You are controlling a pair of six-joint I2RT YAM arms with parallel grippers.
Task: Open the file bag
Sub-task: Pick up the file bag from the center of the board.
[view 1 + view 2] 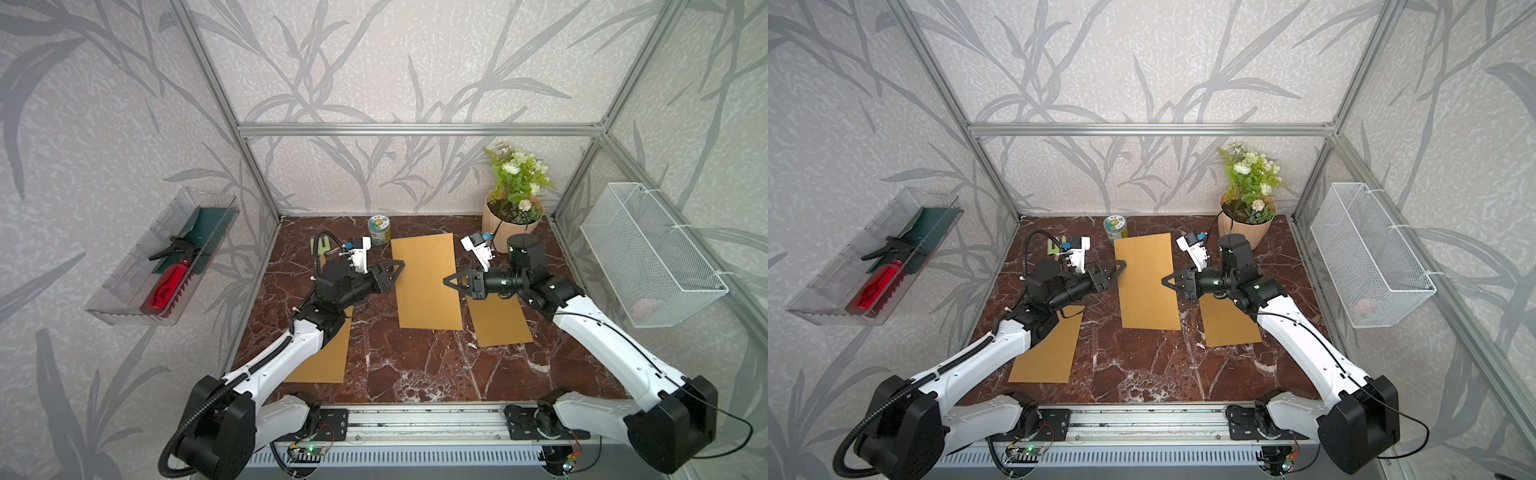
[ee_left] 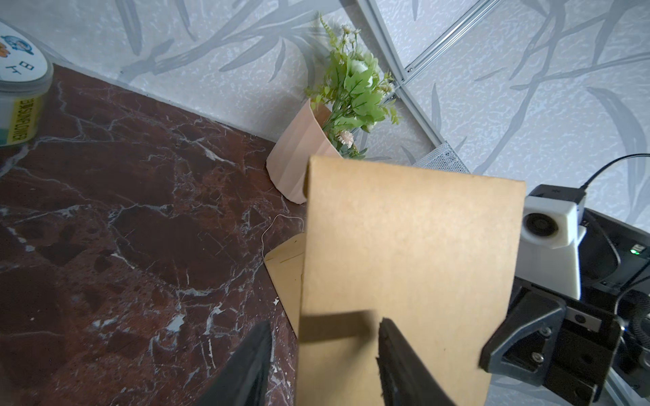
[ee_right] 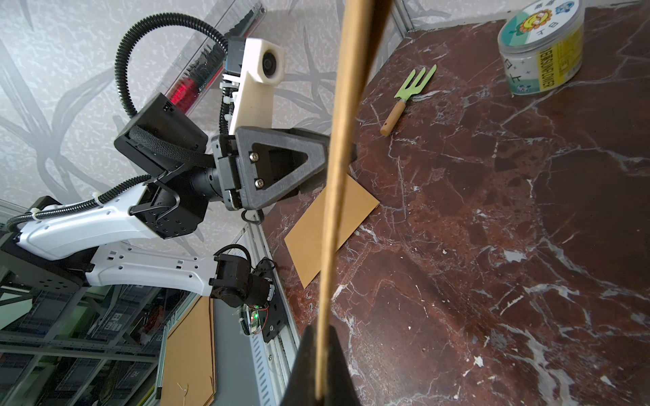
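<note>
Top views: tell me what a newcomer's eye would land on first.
A tan file bag is held up over the middle of the dark marble table. The right gripper pinches one edge and the left gripper is open at the opposite edge. Next come the green potted plant in the far corner and the red spray bottle in the clear wall tray.

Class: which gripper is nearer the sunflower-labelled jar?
Left. The left gripper is just in front of the jar; the right gripper is across the file bag, farther away.
</note>
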